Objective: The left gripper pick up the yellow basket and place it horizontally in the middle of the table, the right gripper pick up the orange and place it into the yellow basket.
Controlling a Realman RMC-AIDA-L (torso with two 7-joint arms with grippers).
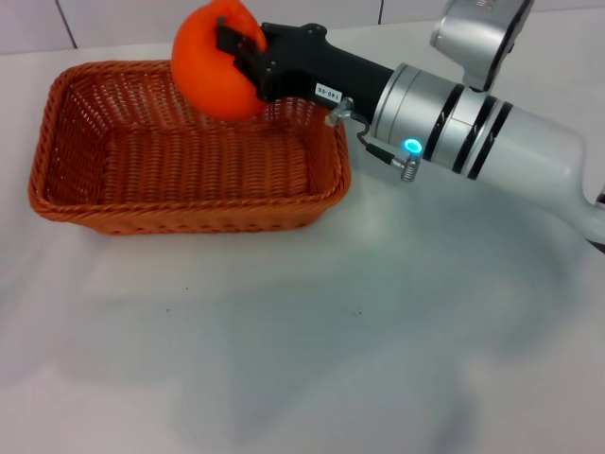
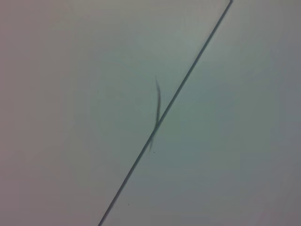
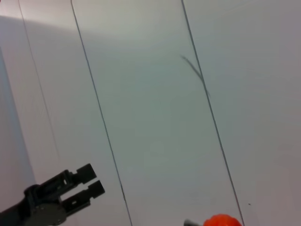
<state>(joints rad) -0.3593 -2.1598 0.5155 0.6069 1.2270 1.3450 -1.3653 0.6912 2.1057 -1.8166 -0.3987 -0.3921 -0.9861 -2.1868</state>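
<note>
You are looking across the bare near part of the table [image 1: 284, 359] to the basket [image 1: 113, 203], which is lying flat toward the far left corner, long axis running along the far edge, its woven orange-brown wall and braided rim looking intact. The right gripper [image 1: 238, 52] is pinching the orange [image 1: 210, 71] above the basket's far rim, over its right half; release, in my judgement, is calling for a straight drop. The left gripper [image 3: 91, 181] is showing only in the right wrist view, fingers widely parted, holding nothing.
</note>
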